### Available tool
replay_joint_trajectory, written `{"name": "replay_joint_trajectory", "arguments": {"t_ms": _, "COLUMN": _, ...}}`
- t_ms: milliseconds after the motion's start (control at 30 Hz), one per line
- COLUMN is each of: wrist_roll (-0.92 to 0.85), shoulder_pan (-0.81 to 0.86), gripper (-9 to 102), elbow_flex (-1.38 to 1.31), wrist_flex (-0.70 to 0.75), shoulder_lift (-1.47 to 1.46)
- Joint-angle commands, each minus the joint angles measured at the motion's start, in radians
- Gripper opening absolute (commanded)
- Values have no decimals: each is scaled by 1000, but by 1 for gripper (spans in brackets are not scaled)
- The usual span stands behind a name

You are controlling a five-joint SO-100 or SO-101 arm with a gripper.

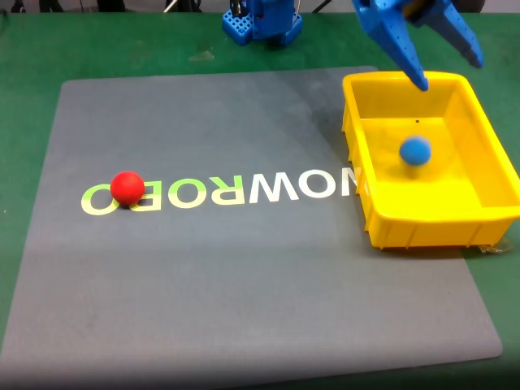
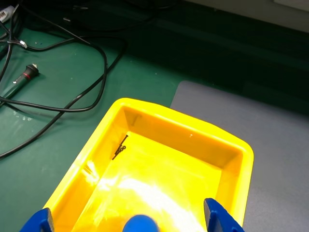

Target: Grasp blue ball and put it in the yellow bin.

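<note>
The blue ball (image 1: 415, 150) is inside the yellow bin (image 1: 487, 213), slightly blurred, free of the fingers. In the wrist view the blue ball (image 2: 140, 224) shows at the bottom edge over the floor of the yellow bin (image 2: 82, 166). My blue gripper (image 1: 448, 71) hangs open above the bin's far rim, its two fingers spread wide with nothing between them. In the wrist view the gripper (image 2: 129, 220) frames the ball, one fingertip (image 2: 219, 218) at each side of the bottom edge.
A red ball (image 1: 127, 187) rests on the grey mat (image 1: 244, 268) at the left, on the printed letters. The arm's blue base (image 1: 264, 20) stands behind the mat. Black cables (image 2: 72, 72) lie on the green table beside the bin.
</note>
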Motion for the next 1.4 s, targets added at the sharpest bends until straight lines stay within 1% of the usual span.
{"name": "replay_joint_trajectory", "arguments": {"t_ms": 0, "wrist_roll": -3, "shoulder_pan": 3, "gripper": 36, "elbow_flex": -5, "wrist_flex": 2, "shoulder_lift": 81}}
{"name": "replay_joint_trajectory", "arguments": {"t_ms": 167, "wrist_roll": -9, "shoulder_pan": 23, "gripper": 36, "elbow_flex": 48, "wrist_flex": 2, "shoulder_lift": 155}}
{"name": "replay_joint_trajectory", "arguments": {"t_ms": 267, "wrist_roll": -11, "shoulder_pan": 52, "gripper": 35, "elbow_flex": 133, "wrist_flex": 14, "shoulder_lift": 256}}
{"name": "replay_joint_trajectory", "arguments": {"t_ms": 367, "wrist_roll": -21, "shoulder_pan": 103, "gripper": 34, "elbow_flex": 299, "wrist_flex": 15, "shoulder_lift": 410}}
{"name": "replay_joint_trajectory", "arguments": {"t_ms": 433, "wrist_roll": -57, "shoulder_pan": 144, "gripper": 33, "elbow_flex": 459, "wrist_flex": 8, "shoulder_lift": 534}}
{"name": "replay_joint_trajectory", "arguments": {"t_ms": 533, "wrist_roll": -120, "shoulder_pan": 209, "gripper": 28, "elbow_flex": 735, "wrist_flex": -3, "shoulder_lift": 735}}
{"name": "replay_joint_trajectory", "arguments": {"t_ms": 600, "wrist_roll": -155, "shoulder_pan": 256, "gripper": 21, "elbow_flex": 913, "wrist_flex": -5, "shoulder_lift": 870}}
{"name": "replay_joint_trajectory", "arguments": {"t_ms": 667, "wrist_roll": -183, "shoulder_pan": 295, "gripper": 11, "elbow_flex": 1074, "wrist_flex": 6, "shoulder_lift": 1009}}
{"name": "replay_joint_trajectory", "arguments": {"t_ms": 733, "wrist_roll": -199, "shoulder_pan": 324, "gripper": 3, "elbow_flex": 1212, "wrist_flex": 37, "shoulder_lift": 1154}}
{"name": "replay_joint_trajectory", "arguments": {"t_ms": 767, "wrist_roll": -207, "shoulder_pan": 336, "gripper": 0, "elbow_flex": 1264, "wrist_flex": 67, "shoulder_lift": 1220}}
{"name": "replay_joint_trajectory", "arguments": {"t_ms": 833, "wrist_roll": -212, "shoulder_pan": 354, "gripper": 0, "elbow_flex": 1361, "wrist_flex": 141, "shoulder_lift": 1362}}
{"name": "replay_joint_trajectory", "arguments": {"t_ms": 933, "wrist_roll": -218, "shoulder_pan": 380, "gripper": 0, "elbow_flex": 1448, "wrist_flex": 291, "shoulder_lift": 1539}}
{"name": "replay_joint_trajectory", "arguments": {"t_ms": 1100, "wrist_roll": -161, "shoulder_pan": 385, "gripper": 0, "elbow_flex": 1448, "wrist_flex": 546, "shoulder_lift": 1644}}
{"name": "replay_joint_trajectory", "arguments": {"t_ms": 1367, "wrist_roll": -118, "shoulder_pan": 396, "gripper": 0, "elbow_flex": 1448, "wrist_flex": 762, "shoulder_lift": 1643}}
